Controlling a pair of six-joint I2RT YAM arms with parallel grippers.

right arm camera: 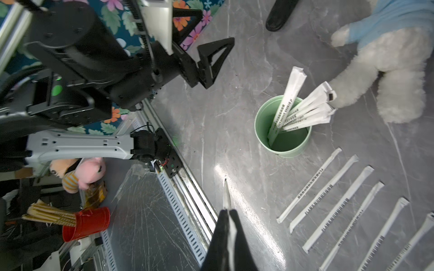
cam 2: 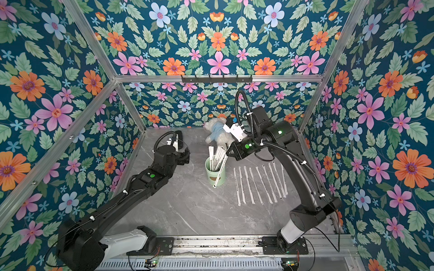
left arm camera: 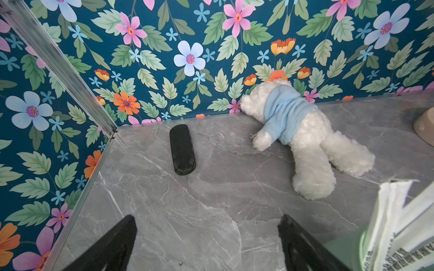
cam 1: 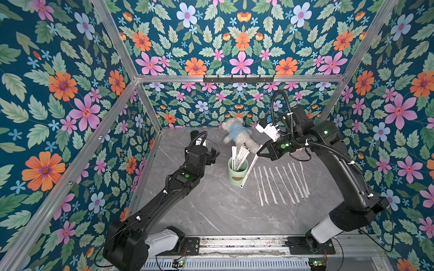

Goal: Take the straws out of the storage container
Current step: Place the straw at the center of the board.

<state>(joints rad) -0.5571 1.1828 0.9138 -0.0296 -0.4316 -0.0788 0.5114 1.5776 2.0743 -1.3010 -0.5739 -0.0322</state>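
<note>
Right gripper [right arm camera: 227,212]: jaws clamped on the held straw [cam 1: 249,171], which hangs tilted outside the cup, held up higher than it.
Storage container [cam 1: 232,174]: mint-green cup, upright mid-bench, with several straws [cam 1: 239,156] leaning inside.
Laid-out straws [right arm camera: 308,185]: a row lying flat on the bench [cam 1: 211,211], on the container's right.
Left gripper [left arm camera: 206,234]: jaws wide apart, empty, near the container's left.
Plush bear [cam 1: 237,133]: lying behind the container, by the back wall.
</note>
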